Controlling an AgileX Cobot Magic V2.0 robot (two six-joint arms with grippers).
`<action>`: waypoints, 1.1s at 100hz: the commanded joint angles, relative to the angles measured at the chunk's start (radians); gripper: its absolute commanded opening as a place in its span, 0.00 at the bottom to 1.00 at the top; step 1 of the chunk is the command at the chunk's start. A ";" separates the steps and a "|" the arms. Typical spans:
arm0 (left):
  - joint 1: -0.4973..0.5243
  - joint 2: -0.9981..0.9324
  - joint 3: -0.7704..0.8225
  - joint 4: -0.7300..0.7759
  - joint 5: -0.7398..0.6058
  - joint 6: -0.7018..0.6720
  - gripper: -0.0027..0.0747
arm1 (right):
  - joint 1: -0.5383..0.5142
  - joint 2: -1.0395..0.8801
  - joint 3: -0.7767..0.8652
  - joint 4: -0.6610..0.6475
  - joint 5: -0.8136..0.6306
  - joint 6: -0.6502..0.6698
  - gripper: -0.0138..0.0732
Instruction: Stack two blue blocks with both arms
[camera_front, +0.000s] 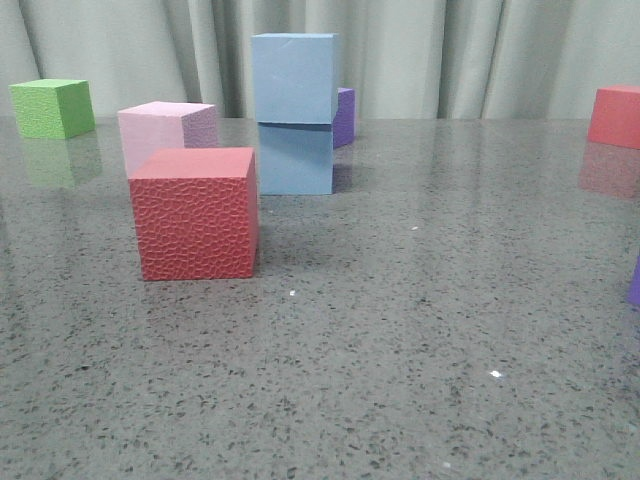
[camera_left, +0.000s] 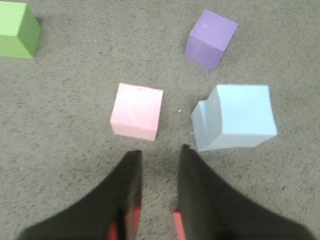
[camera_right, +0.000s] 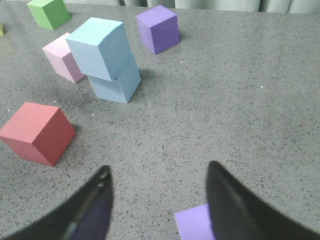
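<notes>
Two pale blue blocks stand stacked at the table's middle back: the upper blue block (camera_front: 293, 78) sits on the lower blue block (camera_front: 296, 158), slightly twisted. The stack also shows in the left wrist view (camera_left: 235, 117) and in the right wrist view (camera_right: 106, 57). My left gripper (camera_left: 160, 152) is open and empty high above the table, well away from the pink cube and the stack, touching neither. My right gripper (camera_right: 157, 172) is open wide and empty, well back from the stack. Neither gripper shows in the front view.
A red cube (camera_front: 195, 212) stands in front of a pale pink cube (camera_front: 165, 135). A purple cube (camera_front: 344, 116) sits behind the stack, a green cube (camera_front: 53, 107) far left, another red cube (camera_front: 615, 115) far right. A light purple cube (camera_right: 194, 223) lies by my right fingers.
</notes>
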 joint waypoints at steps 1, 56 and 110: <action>-0.012 -0.098 0.039 0.043 -0.066 -0.006 0.06 | -0.001 -0.002 -0.022 -0.030 -0.076 -0.005 0.42; -0.012 -0.472 0.582 0.059 -0.488 -0.006 0.01 | -0.001 -0.227 0.149 -0.088 -0.185 -0.005 0.08; -0.012 -0.825 1.149 0.075 -0.866 -0.006 0.01 | -0.001 -0.543 0.264 -0.179 -0.189 -0.005 0.08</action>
